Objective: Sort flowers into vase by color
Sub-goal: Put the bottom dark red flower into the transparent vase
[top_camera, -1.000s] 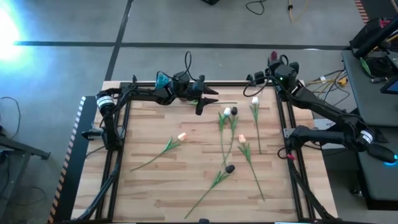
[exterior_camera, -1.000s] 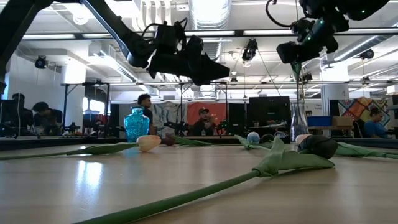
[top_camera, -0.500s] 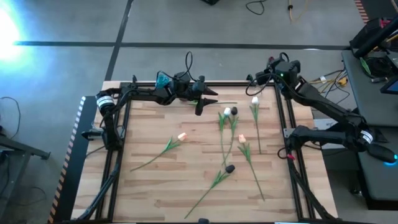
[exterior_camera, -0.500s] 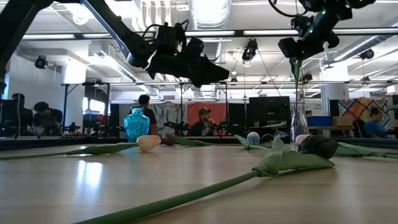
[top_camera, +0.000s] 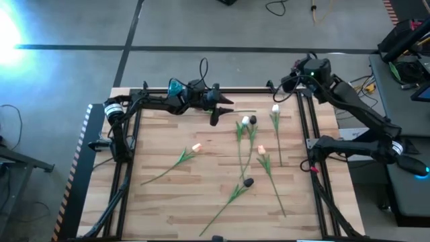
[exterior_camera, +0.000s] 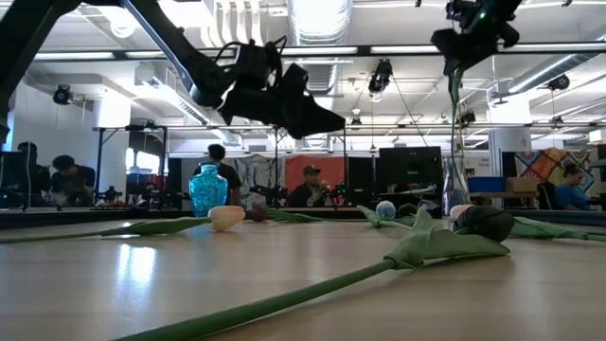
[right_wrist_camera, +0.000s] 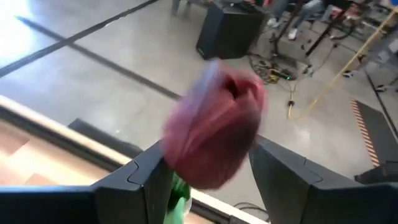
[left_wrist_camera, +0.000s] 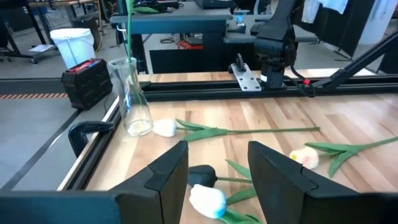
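**Far right corner, flower standing in the vase.** The right gripper (right_wrist_camera: 208, 149) hangs above the clear glass vase (left_wrist_camera: 130, 96) at the far right corner of the table (top_camera: 168, 202). Its fingers stand wide apart on either side of a pink-red tulip (right_wrist_camera: 214, 130), and no pinch on the blurred head is visible. The green stem (left_wrist_camera: 129, 25) rises straight out of the vase mouth, so the vase rather than the gripper appears to carry this flower, and the open fingers suit a clean lift away. The left gripper (left_wrist_camera: 217, 155) waits above the far middle of the table, fingers well parted and empty, just right of the blue vase (top_camera: 176, 85). That position probably puts it within reach of the next pick. Unsorted flowers lie flat on the wood: a white tulip (left_wrist_camera: 165, 128) just beside the clear vase, a dark tulip (left_wrist_camera: 202, 175) and a second white tulip (left_wrist_camera: 208, 200) near the left gripper, a peach tulip (top_camera: 261, 150) in mid-table, an orange tulip (top_camera: 196, 147) to its left, and another dark tulip (top_camera: 248, 181) nearer the front. Most of the sorting seems still to be done.
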`<state>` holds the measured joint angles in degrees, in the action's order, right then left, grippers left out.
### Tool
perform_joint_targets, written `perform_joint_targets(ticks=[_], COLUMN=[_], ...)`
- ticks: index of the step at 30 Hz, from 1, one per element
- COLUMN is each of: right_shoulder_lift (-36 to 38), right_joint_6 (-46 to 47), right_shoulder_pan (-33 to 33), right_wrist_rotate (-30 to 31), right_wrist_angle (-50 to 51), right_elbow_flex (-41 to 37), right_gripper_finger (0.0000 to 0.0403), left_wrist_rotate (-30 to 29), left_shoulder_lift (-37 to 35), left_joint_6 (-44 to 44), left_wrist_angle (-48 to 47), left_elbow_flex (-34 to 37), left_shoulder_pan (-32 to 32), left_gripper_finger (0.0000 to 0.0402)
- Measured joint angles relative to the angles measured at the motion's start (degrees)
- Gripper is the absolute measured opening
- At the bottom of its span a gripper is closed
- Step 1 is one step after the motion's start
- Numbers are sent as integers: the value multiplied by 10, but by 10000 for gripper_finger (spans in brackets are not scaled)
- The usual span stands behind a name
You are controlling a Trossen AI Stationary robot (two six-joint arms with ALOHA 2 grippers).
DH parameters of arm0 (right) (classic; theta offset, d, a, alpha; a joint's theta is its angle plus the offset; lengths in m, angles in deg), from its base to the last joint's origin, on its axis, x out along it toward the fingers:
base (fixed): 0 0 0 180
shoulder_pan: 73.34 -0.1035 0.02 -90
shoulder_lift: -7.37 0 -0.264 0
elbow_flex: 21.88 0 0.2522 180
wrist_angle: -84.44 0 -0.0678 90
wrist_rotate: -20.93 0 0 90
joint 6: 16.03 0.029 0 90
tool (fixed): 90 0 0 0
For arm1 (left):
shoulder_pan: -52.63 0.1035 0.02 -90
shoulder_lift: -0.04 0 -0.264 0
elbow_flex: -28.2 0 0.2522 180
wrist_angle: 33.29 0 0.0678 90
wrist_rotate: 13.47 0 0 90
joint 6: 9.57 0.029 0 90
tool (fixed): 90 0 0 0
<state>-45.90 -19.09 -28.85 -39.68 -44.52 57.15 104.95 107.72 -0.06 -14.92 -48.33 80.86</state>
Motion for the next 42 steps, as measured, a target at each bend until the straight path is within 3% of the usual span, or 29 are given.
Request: perform_joint_targets(ticks=[11, 15, 20, 27, 35, 42], right_shoulder_lift=[50, 88, 122, 103, 20, -3], right_joint_6=[-27, -21, -20, -28, -18, 0], right_shoulder_pan=[-7, -7, -7, -7, -6, -6], right_wrist_rotate=[-59, -99, -99, -98, 2, 5], right_wrist_angle=[150, 146, 111, 8, -5, 53], right_elbow_flex=[100, 77, 24, -36, -26, 38], right_gripper_finger=[158, 124, 82, 45, 69, 129], left_wrist_rotate=[6, 6, 6, 6, 6, 6], left_shoulder_lift=[0, 0, 0, 0, 0, 0], left_joint_6=[14, 14, 14, 8, 5, 5], left_wrist_angle=[5, 7, 13, 18, 18, 18], left_elbow_flex=[15, 15, 15, 15, 15, 15], left_shoulder_pan=[0, 0, 0, 0, 0, 0], left_gripper_finger=[152, 141, 119, 100, 98, 97])
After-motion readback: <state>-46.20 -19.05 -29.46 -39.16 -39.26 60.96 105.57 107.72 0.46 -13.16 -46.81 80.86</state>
